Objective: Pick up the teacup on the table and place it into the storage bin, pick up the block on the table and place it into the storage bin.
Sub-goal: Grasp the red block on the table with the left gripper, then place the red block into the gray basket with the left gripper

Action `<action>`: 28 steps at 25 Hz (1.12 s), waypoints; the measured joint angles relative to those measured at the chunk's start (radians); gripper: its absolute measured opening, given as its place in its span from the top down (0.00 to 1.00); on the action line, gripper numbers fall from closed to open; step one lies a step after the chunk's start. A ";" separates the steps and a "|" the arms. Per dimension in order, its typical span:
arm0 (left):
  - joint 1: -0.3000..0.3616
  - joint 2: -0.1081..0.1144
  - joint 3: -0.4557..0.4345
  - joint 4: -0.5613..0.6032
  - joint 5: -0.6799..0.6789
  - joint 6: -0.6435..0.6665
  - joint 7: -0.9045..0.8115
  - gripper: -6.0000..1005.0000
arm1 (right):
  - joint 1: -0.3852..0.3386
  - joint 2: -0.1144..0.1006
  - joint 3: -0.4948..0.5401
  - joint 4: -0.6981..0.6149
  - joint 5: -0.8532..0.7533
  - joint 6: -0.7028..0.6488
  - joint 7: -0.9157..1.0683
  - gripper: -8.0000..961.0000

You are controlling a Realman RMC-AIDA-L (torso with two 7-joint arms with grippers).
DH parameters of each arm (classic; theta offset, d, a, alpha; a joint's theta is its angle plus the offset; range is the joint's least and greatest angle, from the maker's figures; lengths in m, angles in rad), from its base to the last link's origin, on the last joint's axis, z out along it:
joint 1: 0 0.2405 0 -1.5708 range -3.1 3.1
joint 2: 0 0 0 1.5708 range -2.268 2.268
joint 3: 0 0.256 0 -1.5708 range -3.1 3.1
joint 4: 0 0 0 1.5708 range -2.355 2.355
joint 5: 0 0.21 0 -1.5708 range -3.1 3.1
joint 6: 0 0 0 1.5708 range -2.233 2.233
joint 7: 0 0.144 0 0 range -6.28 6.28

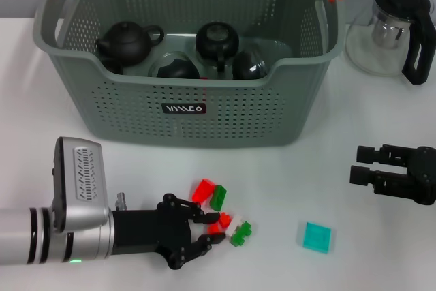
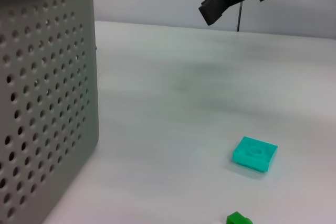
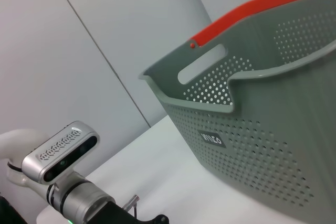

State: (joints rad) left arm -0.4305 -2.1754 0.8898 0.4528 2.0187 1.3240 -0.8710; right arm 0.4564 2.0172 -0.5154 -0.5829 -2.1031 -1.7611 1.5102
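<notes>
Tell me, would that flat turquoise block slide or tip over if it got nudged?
The turquoise block looks low and flat on the smooth white table, so it would probably slide rather than tip or roll. It seems rigid plastic and likely light. Its thinness may make gripping awkward.

The head camera looks forward and down from above, taking in the whole white table (image 1: 381, 134) and the grey-green perforated plastic basket (image 1: 204, 86) at its far side. The left wrist camera sits low near the tabletop, close beside that basket's wall (image 2: 47, 103), facing across toward a small turquoise square block (image 2: 254, 153), which the head view shares (image 1: 317, 237). The right wrist camera looks from low down up at the basket (image 3: 262, 129).
</notes>
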 joint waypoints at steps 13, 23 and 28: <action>0.006 0.011 -0.019 0.074 0.001 0.089 -0.182 0.81 | 0.003 -0.002 -0.002 0.000 -0.002 0.000 0.012 0.28; -0.044 0.082 -0.362 0.124 -0.055 0.671 -0.321 0.80 | 0.006 -0.001 -0.002 0.000 -0.002 0.000 0.011 0.29; -0.114 0.088 -0.407 0.127 -0.281 0.715 -0.467 0.79 | 0.011 0.000 -0.002 0.000 -0.002 0.000 0.012 0.29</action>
State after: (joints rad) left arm -0.5450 -2.0876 0.4829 0.5794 1.7377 2.0393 -1.3375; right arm 0.4672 2.0169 -0.5169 -0.5830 -2.1046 -1.7609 1.5217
